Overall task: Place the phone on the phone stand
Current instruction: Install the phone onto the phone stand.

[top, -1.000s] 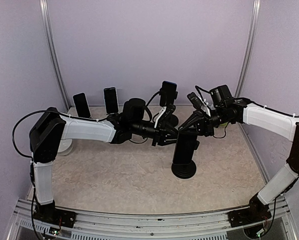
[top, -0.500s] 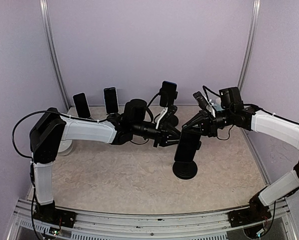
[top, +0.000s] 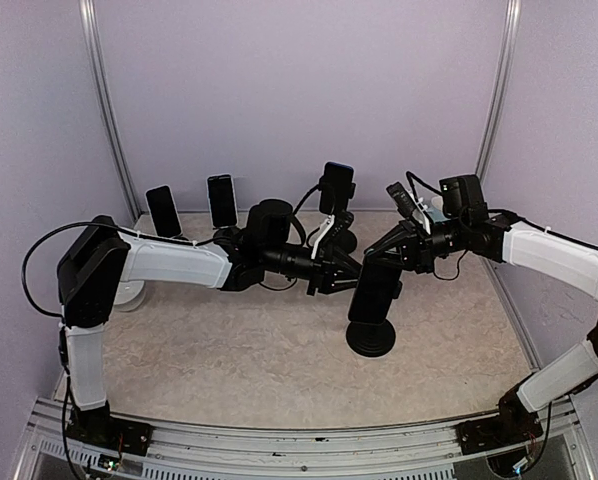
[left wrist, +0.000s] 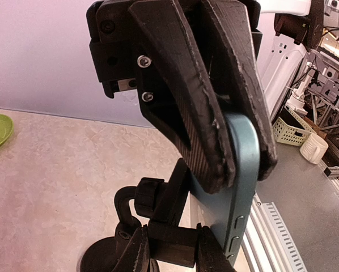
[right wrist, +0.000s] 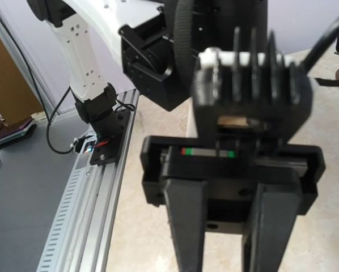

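Holding the phone (left wrist: pixel 237 211) edge-on: right claw, clamped across it, just beside the phone stand (top: pixel 373 292) cradle and not visibly seated. Steadying: left claw, closed on the stand's head. Change noted: right arm pulled rightward, nudging the stand, now settled. Probable meaning: cradle lined up for insertion.

No text, brand, label or number is legible in any view. The blue edge of the phone (left wrist: pixel 240 170), seen close from the left wrist, shows only plain side buttons; a small red-and-green strip (right wrist: pixel 209 152) on a dark block in front of the right wrist camera carries no characters that can be read
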Robot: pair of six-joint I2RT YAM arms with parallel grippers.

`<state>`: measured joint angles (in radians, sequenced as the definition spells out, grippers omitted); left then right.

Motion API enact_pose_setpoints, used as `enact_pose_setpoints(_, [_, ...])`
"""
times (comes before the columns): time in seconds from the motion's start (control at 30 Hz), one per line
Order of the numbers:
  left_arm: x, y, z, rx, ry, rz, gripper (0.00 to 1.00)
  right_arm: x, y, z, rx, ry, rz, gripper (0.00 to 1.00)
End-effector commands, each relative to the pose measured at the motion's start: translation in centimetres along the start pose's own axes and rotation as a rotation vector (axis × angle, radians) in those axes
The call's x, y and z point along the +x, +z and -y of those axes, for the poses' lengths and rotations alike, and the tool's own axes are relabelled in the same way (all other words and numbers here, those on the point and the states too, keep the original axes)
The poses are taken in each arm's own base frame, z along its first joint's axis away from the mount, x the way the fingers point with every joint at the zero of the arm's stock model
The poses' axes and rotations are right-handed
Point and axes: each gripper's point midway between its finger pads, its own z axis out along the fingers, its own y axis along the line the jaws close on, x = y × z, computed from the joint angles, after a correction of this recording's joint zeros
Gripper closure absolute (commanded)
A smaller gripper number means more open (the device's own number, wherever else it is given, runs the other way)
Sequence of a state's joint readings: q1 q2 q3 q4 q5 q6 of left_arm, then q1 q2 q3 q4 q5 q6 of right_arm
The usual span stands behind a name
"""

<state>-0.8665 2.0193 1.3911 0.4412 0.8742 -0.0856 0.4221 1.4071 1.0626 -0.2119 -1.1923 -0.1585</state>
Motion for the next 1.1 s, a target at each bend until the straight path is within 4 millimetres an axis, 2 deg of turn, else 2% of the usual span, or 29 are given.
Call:
enact_pose_setpoints(0.0, [-3.8, -1.2, 2.1, 0.038, 0.096, 0.064, 1.00, 1.6, -1.0, 2.8, 0.119, 0.081, -0.032, 1.00])
enact_pose_setpoints(0.2, [-4.1, -1.3, 2.0, 0.033, 0.100, 0.072, 1.00, 2.9, -0.9, 3.6, 0.148, 0.124, -0.063, 1.00])
enact_pose_setpoints(0.47, [-4.4, -1.3, 1.9, 0.029, 0.104, 0.073, 1.00, 2.8, -0.9, 3.7, 0.166, 0.123, -0.068, 1.00])
enact_pose_setpoints(0.83, [-4.5, -2.3, 1.7, -0.005, 0.107, 0.071, 1.00, 5.2, -1.9, 5.2, 0.302, 0.204, -0.145, 1.00])
enact_pose_setpoints(1.07, [-4.6, -2.6, 2.0, 0.000, 0.116, 0.074, 1.00, 4.8, -2.7, 5.5, 0.355, 0.188, -0.150, 1.00])
